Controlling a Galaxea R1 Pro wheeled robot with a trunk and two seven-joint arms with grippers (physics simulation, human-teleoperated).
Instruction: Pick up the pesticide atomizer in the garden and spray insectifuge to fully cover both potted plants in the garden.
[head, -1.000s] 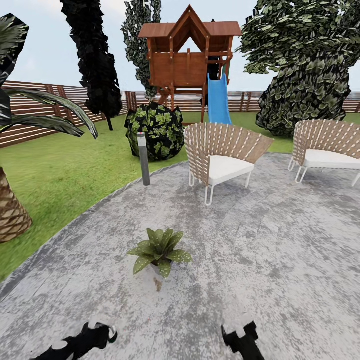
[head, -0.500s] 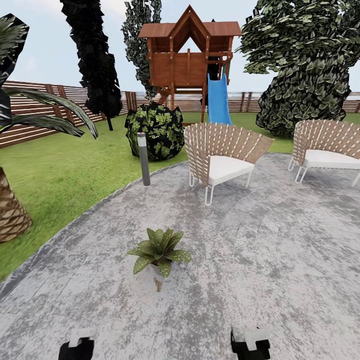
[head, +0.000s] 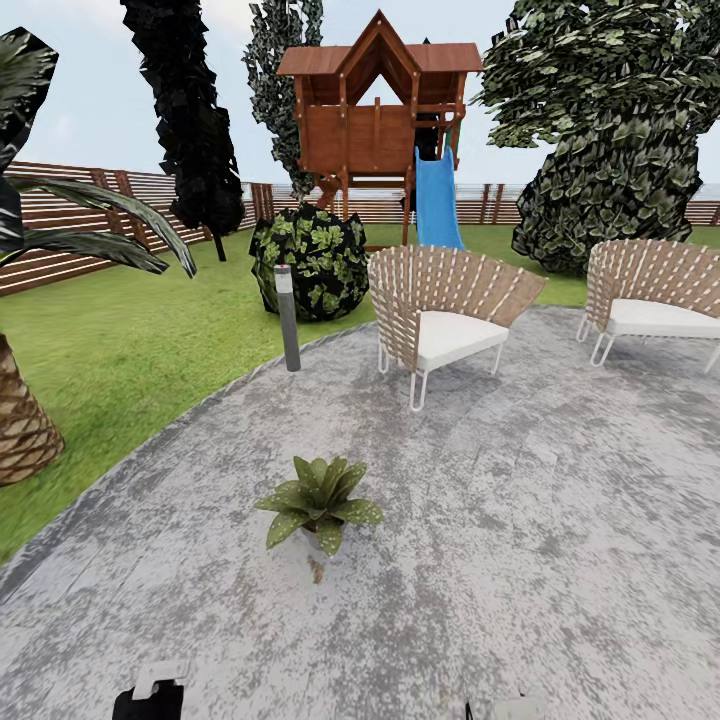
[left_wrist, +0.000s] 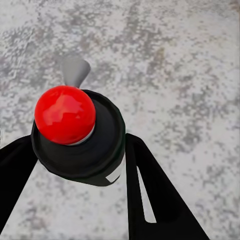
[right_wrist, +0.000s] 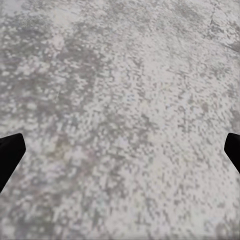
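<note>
atomizer (left_wrist: 77, 132) already picked up, clamped between left claw (left_wrist: 80, 165) fingers above the patio (head: 520, 520); right claw (right_wrist: 120, 150) wide open, empty; plant (head: 318, 502) just ahead, seemingly unsprayed, second one unseen.

Head camera: high vantage, facing forward and slightly down across the round mottled grey paved patio (head: 520, 520) toward the horizontal-slat wooden fence (head: 70, 240) in the distance. Left wrist camera: close, looking down along the black left gripper (left_wrist: 80, 165) onto the same paving (left_wrist: 190, 75). Right wrist camera: also close, facing down at that paving (right_wrist: 125, 120). The patio surface is common to all three views.
</note>
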